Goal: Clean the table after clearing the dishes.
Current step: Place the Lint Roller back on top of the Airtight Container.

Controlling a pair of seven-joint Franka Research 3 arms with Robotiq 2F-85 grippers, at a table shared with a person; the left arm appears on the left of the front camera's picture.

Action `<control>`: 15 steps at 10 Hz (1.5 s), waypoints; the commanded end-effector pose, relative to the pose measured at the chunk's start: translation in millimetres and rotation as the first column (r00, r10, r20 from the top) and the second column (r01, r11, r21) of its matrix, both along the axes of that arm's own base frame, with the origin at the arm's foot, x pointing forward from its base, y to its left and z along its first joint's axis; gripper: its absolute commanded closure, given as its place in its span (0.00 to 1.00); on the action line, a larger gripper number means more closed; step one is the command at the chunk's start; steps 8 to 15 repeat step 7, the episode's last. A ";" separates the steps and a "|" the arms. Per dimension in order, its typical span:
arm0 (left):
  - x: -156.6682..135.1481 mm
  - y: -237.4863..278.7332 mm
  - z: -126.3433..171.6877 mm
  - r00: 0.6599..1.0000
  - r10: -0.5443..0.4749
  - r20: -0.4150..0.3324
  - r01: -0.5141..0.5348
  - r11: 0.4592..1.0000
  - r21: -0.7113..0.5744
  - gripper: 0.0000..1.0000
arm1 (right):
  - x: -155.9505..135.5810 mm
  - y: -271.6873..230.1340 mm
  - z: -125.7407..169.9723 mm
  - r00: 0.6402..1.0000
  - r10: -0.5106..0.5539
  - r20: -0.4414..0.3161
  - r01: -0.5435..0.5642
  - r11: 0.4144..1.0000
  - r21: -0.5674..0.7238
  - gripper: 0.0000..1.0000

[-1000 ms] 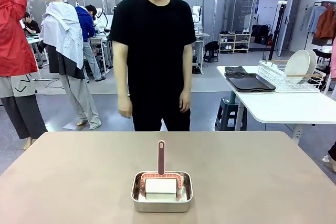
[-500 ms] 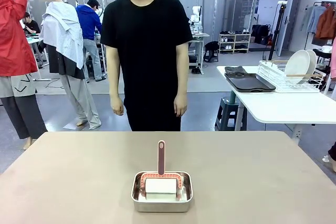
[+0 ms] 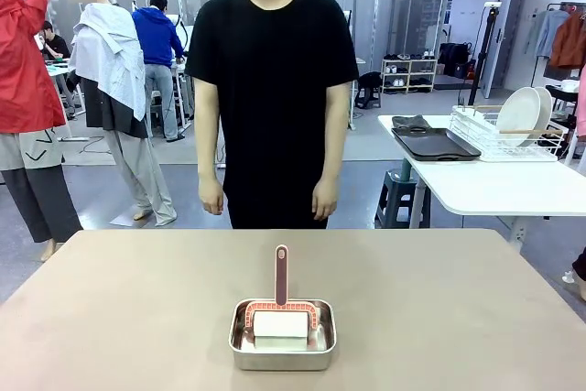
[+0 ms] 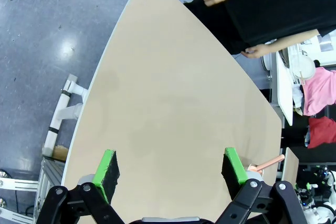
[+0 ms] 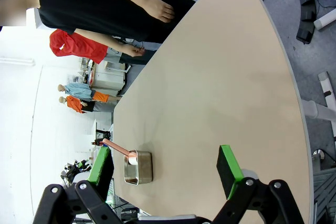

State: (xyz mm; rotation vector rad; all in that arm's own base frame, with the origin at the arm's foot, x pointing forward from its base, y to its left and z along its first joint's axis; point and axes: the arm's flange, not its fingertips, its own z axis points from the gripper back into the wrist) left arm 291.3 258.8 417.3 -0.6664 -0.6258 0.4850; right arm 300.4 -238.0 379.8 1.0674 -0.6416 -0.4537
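Front view: your desk (image 3: 128, 309) carries a steel pan (image 3: 282, 336) with roller (image 3: 281, 318) at 6 o'clock. Left jaws (image 4: 170, 166) and right jaws (image 5: 165, 169) gape wide, holding nothing.

Black pincer (image 4: 170, 169) linkages, green pads (image 4: 108, 167), silver screws

We're in a robotics lab hall here, open and brightly lit: grey polished floor (image 3: 366, 148), glass partitions (image 3: 403, 6) along the back, and people (image 3: 157, 52) bent over equipment at work desks farther off. A white side desk (image 3: 499, 185) carries a dish rack (image 3: 499, 135) with plates and dark trays (image 3: 435, 144), shelving (image 3: 409, 75) stands behind, clothes hang on a rail (image 3: 563, 38) at the right.
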 end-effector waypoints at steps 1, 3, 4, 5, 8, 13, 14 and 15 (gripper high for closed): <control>-5.8 -0.3 0.8 1.000 -0.017 0.009 0.017 1.000 -0.003 0.00 | 0.6 1.0 1.5 1.000 -0.005 0.011 0.005 1.000 0.010 0.00; -5.8 -0.3 0.8 1.000 -0.017 0.009 0.017 1.000 -0.003 0.00 | 0.6 1.0 1.5 1.000 -0.005 0.011 0.005 1.000 0.010 0.00; -5.8 -0.3 0.8 1.000 -0.017 0.009 0.017 1.000 -0.003 0.00 | 0.6 1.0 1.5 1.000 -0.005 0.011 0.005 1.000 0.010 0.00; -5.8 -0.3 0.8 1.000 -0.017 0.009 0.017 1.000 -0.003 0.00 | 0.6 1.0 1.5 1.000 -0.005 0.011 0.005 1.000 0.010 0.00; -5.8 -0.3 0.8 1.000 -0.017 0.009 0.017 1.000 -0.003 0.00 | 0.6 1.0 1.5 1.000 -0.005 0.011 0.005 1.000 0.010 0.00; -5.8 -0.3 0.8 1.000 -0.017 0.009 0.017 1.000 -0.003 0.00 | 0.6 1.0 1.5 1.000 -0.005 0.011 0.005 1.000 0.010 0.00; -5.8 -0.3 0.8 1.000 -0.017 0.009 0.017 1.000 -0.003 0.00 | 0.6 1.0 1.5 1.000 -0.005 0.011 0.005 1.000 0.010 0.00; -5.8 -0.3 0.8 1.000 -0.017 0.009 0.017 1.000 -0.003 0.00 | 0.6 1.0 1.5 1.000 -0.005 0.011 0.005 1.000 0.010 0.00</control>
